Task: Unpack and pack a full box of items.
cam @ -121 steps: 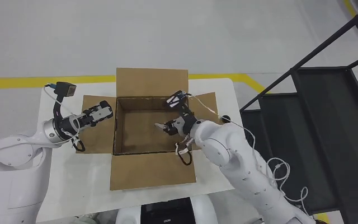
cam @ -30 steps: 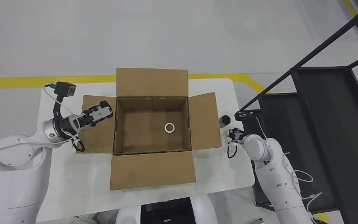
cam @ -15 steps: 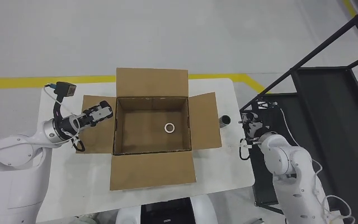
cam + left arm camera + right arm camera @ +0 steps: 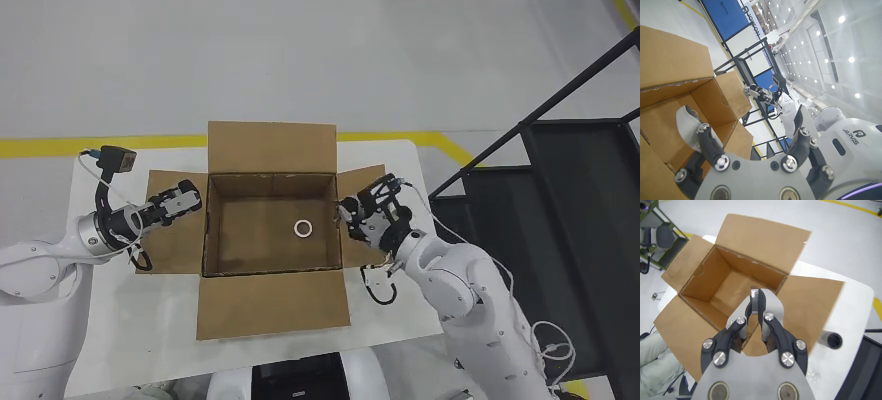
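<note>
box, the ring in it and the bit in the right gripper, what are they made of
Box: matte brown corrugated cardboard, fluted edges showing at the rim. Ring: pale and smooth, perhaps plastic or tape; too small to tell. Flat piece in the right gripper: grey, slightly shiny, likely metal.

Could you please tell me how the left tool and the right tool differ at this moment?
The left tool is open and empty, whereas the right tool is shut on a small grey piece. The left tool sits over the left flap of the cardboard box; the right tool sits at the opposite side, by the right flap. Both share the same build and are close to the box's opening.
</note>
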